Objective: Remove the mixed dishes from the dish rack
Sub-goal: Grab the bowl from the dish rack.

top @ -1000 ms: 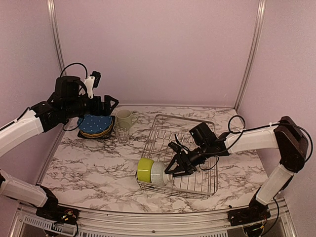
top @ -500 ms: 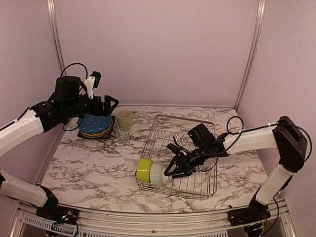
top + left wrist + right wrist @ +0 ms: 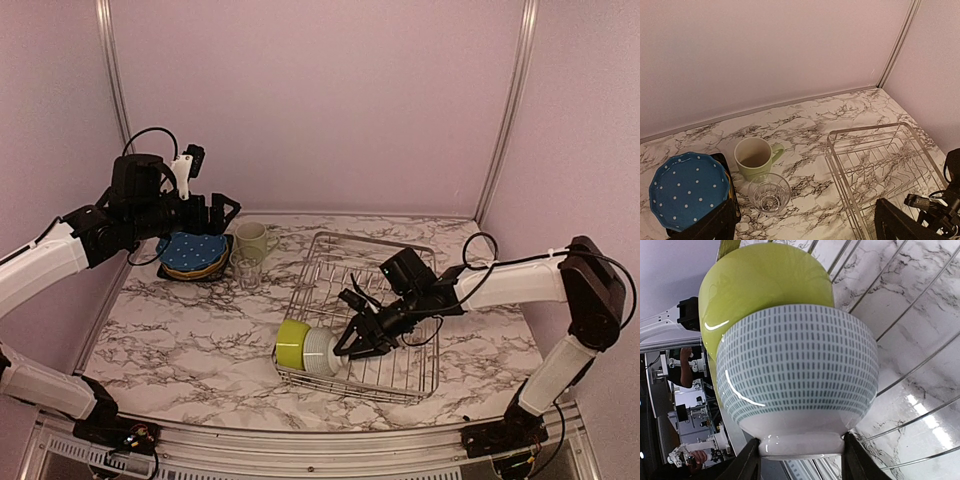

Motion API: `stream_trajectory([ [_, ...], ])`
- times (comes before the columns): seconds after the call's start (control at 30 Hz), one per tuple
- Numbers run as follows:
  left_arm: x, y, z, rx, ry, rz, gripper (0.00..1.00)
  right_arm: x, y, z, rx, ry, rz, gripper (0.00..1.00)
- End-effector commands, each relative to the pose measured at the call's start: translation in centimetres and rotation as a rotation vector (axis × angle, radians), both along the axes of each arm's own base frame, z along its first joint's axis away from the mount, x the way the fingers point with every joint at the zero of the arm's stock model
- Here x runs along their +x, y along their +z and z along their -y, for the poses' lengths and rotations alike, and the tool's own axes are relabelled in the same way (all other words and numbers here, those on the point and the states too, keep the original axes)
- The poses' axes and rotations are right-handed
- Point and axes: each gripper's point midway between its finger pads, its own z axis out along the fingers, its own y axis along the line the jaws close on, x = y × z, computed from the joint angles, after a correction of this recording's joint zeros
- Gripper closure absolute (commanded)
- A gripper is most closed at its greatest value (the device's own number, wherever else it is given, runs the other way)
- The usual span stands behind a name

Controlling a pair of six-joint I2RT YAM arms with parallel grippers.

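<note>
The silver wire dish rack point(image 3: 375, 238) sits right of centre and also shows in the left wrist view point(image 3: 867, 131). At its near left corner a lime-green bowl point(image 3: 292, 343) and a white ribbed bowl point(image 3: 320, 351) lie nested on their sides. My right gripper point(image 3: 345, 350) is inside the rack, its fingers pressed on both sides of the white bowl's foot point(image 3: 800, 442); the lime bowl point(image 3: 765, 280) is behind it. My left gripper point(image 3: 225, 212) is open and empty, held high over the blue dotted plate point(image 3: 192, 248).
The blue dotted plate point(image 3: 687, 189) tops a stack with orange and black plates at the back left. A pale green mug point(image 3: 754, 157) and a small clear glass point(image 3: 769, 193) stand beside it, left of the rack. Pink walls enclose the marble table.
My right gripper has edged slightly left toward the white bowl and its fingers have narrowed onto the foot. The left arm has not moved.
</note>
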Motion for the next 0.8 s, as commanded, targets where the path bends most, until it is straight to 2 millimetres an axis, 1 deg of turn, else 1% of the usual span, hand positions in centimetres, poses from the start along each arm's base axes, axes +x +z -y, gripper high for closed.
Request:
stream_trajectory([
  [0.0,-0.3,1.1,0.0,-0.007,-0.013,0.017,0.01,0.3,3.4,-0.7,0.051,0.013,0.075,0.65],
  [0.27,-0.4,1.0,0.3,-0.015,-0.031,0.018,0.01,0.3,4.7,-0.2,0.056,-0.001,0.100,0.69],
  [0.47,-0.9,1.1,1.0,-0.033,-0.076,0.022,0.01,1.0,6.4,0.5,0.086,-0.025,0.131,0.72],
  [0.6,-1.3,1.5,1.3,-0.048,-0.106,0.040,0.01,2.1,8.3,0.8,0.123,-0.047,0.171,0.73],
  [0.7,-2.3,2.3,1.8,-0.069,-0.163,0.072,0.01,2.8,10.3,0.6,0.165,-0.056,0.210,0.73],
  [0.77,-3.4,3.0,2.2,-0.093,-0.219,0.102,0.01,3.1,12.0,0.4,0.204,-0.058,0.245,0.73],
])
